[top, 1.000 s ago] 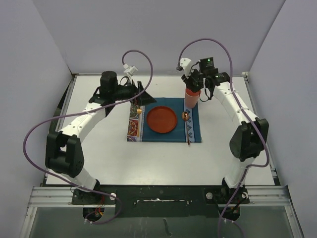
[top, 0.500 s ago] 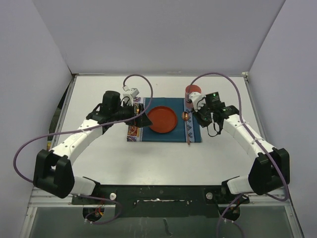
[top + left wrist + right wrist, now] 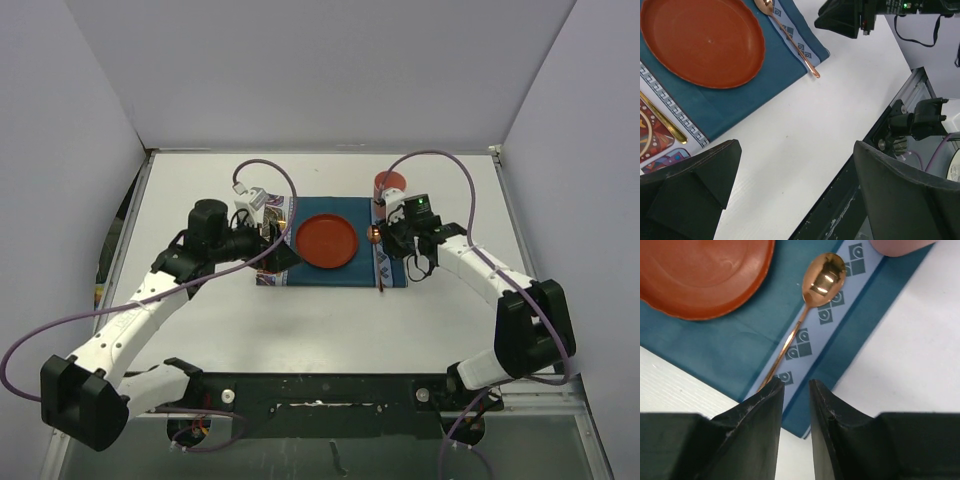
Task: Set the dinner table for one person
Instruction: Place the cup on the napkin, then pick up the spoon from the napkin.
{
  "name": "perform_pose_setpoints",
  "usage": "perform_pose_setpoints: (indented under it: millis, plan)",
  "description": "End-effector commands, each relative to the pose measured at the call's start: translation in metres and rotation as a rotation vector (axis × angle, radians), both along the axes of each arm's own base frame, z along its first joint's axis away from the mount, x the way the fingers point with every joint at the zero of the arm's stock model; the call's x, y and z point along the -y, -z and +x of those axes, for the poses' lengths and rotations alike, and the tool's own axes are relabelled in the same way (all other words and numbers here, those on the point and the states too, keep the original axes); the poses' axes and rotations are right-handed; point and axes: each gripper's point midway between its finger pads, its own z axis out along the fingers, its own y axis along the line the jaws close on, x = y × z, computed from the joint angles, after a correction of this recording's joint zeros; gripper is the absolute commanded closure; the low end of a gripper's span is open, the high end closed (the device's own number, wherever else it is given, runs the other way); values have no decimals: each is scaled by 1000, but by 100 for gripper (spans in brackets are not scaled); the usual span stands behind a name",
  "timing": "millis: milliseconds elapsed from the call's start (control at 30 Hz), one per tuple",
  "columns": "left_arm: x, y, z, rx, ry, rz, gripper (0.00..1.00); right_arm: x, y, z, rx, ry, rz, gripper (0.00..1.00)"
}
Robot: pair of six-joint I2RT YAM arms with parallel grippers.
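Right jaws drawn almost together, thin slit, nothing gripped. This is clear only in the right wrist view, with a copper spoon [image 3: 822, 280] below on the mat's [image 3: 715, 350] patterned band. Left jaws spread wide, empty. The left wrist view shows a gold utensil [image 3: 660, 118] beside the orange plate [image 3: 702, 42]. The white surface [image 3: 300, 320], plain and metal-edged, lies below both jaws, untouched. Red cup [image 3: 389, 186] at the mat's far right corner.

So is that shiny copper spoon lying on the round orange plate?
No, the copper spoon lies beside the round orange plate, apart from it, on the pale patterned strip of the teal placemat.
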Motion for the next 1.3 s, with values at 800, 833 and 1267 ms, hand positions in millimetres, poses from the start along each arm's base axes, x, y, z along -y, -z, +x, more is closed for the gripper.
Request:
perform_pose_setpoints:
  millis: [800, 833, 1267]
  plan:
    - [-12, -5, -50, -29, -91, -79, 2, -20, 23, 36, 52, 81, -17, 72]
    - [-12, -5, -52, -30, -89, -78, 2, -18, 24, 35, 47, 82, -16, 72]
    - [-22, 2, -66, -42, -109, -72, 2, -28, 54, 26, -71, 66, -3, 72]
